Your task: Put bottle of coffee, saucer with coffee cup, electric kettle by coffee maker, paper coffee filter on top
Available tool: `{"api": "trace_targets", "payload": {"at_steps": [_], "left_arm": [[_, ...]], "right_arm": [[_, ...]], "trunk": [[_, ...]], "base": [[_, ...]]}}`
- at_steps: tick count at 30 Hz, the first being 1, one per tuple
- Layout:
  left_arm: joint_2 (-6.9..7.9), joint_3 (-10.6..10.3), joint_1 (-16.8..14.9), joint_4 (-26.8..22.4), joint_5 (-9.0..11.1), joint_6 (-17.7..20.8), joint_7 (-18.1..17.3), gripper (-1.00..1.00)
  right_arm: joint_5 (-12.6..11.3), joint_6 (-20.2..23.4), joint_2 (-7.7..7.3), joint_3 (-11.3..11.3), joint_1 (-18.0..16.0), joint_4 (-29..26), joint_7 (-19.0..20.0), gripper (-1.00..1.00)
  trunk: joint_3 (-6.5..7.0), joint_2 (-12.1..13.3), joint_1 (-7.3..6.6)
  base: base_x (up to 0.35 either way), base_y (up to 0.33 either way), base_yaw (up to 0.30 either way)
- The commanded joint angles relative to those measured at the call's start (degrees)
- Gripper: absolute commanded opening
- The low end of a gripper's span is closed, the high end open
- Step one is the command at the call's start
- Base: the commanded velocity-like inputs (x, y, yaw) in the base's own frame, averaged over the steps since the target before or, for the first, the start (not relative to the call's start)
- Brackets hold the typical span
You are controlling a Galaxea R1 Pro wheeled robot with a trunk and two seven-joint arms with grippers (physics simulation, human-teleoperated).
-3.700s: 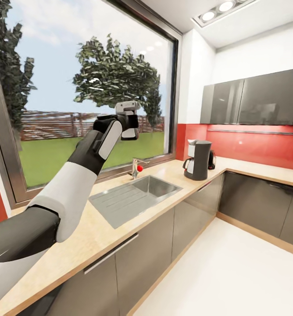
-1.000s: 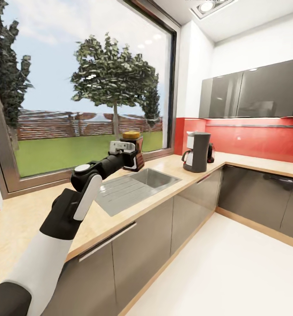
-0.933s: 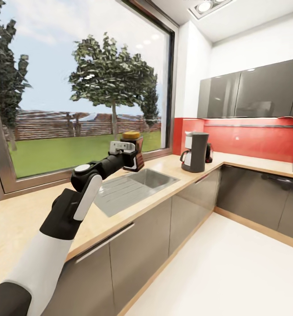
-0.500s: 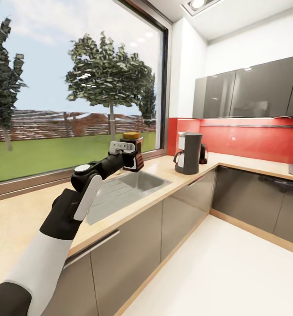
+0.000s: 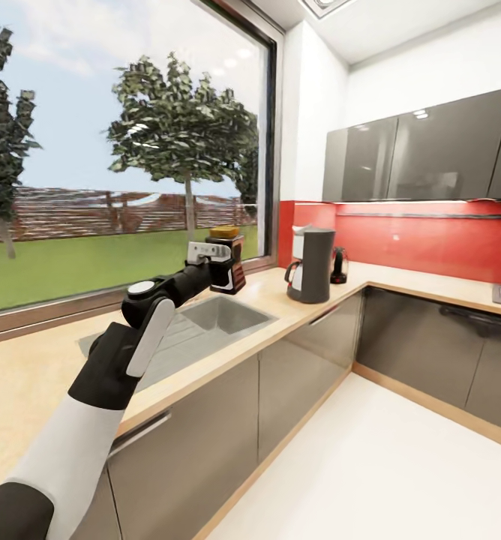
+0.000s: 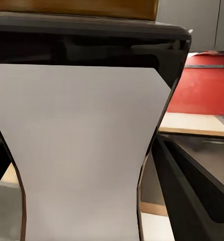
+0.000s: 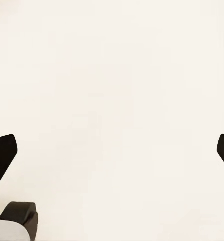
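Note:
The bottle of coffee [image 5: 228,259], with a white label, dark shoulders and a yellow cap, hangs upright above the sink, and my left gripper [image 5: 219,264] is shut on it. Up close in the left wrist view its white label [image 6: 82,150] sits under the yellow cap [image 6: 77,7]. The coffee maker [image 5: 316,264], a tall dark grey cylinder, stands on the kitchen countertop [image 5: 273,285] near the corner, well to the right of the bottle. Just behind it is the small electric kettle [image 5: 340,265]. My right gripper [image 7: 112,150] is open over pale floor, with only its dark fingertips [image 7: 1,155] at the picture's edges.
A steel sink [image 5: 209,319] with a drainboard is set into the worktop under the big window. Glossy dark wall cabinets [image 5: 423,154] hang over a red backsplash with a thin dark shelf [image 5: 430,215]. White floor [image 5: 400,465] lies open to the right of the base cabinets.
The camera has turned, so the kitchen slid left in the picture. Since 3.7 s ago my left arm has lowered and stretched forward. Over the last second it holds the bottle in the same pose.

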Motion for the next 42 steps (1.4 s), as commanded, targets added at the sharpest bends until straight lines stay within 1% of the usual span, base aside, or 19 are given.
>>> {"api": "trace_targets", "payload": {"at_steps": [1, 6, 16, 26, 28, 29, 32, 33, 34, 36, 37, 40, 42], "left_arm": [[0.02, -0.02, -0.07, -0.05, -0.07, 0.26, -0.15, -1.00], [0.02, 0.00, -0.07, -0.05, -0.09, 0.26, -0.15, -1.00], [0.02, 0.06, -0.07, -0.05, -0.08, 0.26, -0.15, -1.00], [0.05, 0.18, 0.00, 0.07, -0.09, 0.26, 0.29, -1.00], [0.05, 0.20, -0.01, 0.12, -0.09, 0.26, 1.34, -1.00], [0.04, 0.19, 0.00, 0.16, -0.08, 0.24, 3.25, -1.00], [-0.02, 0.11, 0.01, 0.17, 0.04, 0.19, 7.37, -1.00], [-0.10, 0.03, 0.01, 0.15, 0.17, 0.15, 10.13, -1.00], [-0.13, 0.01, 0.02, 0.15, 0.31, 0.14, 11.24, -1.00], [-0.17, -0.02, 0.02, 0.14, 0.94, 0.09, 12.84, -1.00], [-0.18, -0.02, 0.04, 0.11, 1.95, 0.02, 13.89, -1.00], [-0.18, 0.02, 0.34, 0.12, 3.58, -0.09, 15.16, -1.00], [-0.17, 0.01, 0.64, 0.09, 4.00, -0.17, 15.90, -1.00]], "right_arm": [[-0.07, -0.18, -0.02, 0.08, -0.05, 0.06, 0.18, 1.00], [-0.07, -0.20, -0.02, 0.08, -0.05, 0.07, 0.24, 1.00], [-0.07, -0.26, -0.02, 0.07, -0.05, 0.11, 0.20, 1.00], [-0.07, -0.34, -0.02, 0.08, -0.05, 0.11, 0.18, 1.00], [-0.07, -0.34, -0.02, 0.08, -0.05, 0.11, 0.18, 1.00], [-0.07, -0.34, -0.02, 0.08, -0.05, 0.11, 0.18, 1.00], [-0.07, -0.34, -0.02, 0.08, -0.05, 0.11, 0.18, 1.00], [-0.07, -0.34, -0.02, 0.08, -0.05, 0.11, 0.18, 1.00], [-0.07, -0.34, -0.02, 0.08, -0.05, 0.11, 0.18, 1.00], [-0.07, -0.34, -0.02, 0.08, -0.05, 0.11, 0.18, 1.00], [-0.07, -0.34, -0.02, 0.08, -0.05, 0.11, 0.18, 1.00], [-0.07, -0.34, -0.02, 0.08, -0.05, 0.11, 0.18, 1.00], [-0.07, -0.34, -0.02, 0.08, -0.05, 0.11, 0.18, 1.00]], "trunk": [[-0.07, -0.05, 0.03], [-0.07, -0.05, 0.03], [-0.07, -0.05, 0.03], [-0.07, -0.05, 0.03], [-0.07, -0.05, 0.03], [-0.07, -0.05, 0.03], [-0.07, -0.05, 0.03], [-0.07, -0.05, 0.03], [-0.07, -0.05, 0.03], [-0.07, -0.05, 0.03], [-0.07, -0.05, 0.03], [-0.07, -0.05, 0.03], [-0.07, -0.05, 0.03]], "base": [[0.278, -0.205, 0.000], [0.283, -0.200, -0.063], [0.285, -0.197, -0.194], [0.285, -0.197, -0.030], [0.285, -0.197, -0.002], [0.285, -0.197, -0.001], [0.285, -0.197, -0.001], [0.285, -0.197, 0.000], [0.285, -0.197, 0.000], [0.284, -0.197, 0.000], [0.262, -0.187, 0.000], [0.184, -0.132, 0.000], [0.090, -0.065, 0.000]]}}
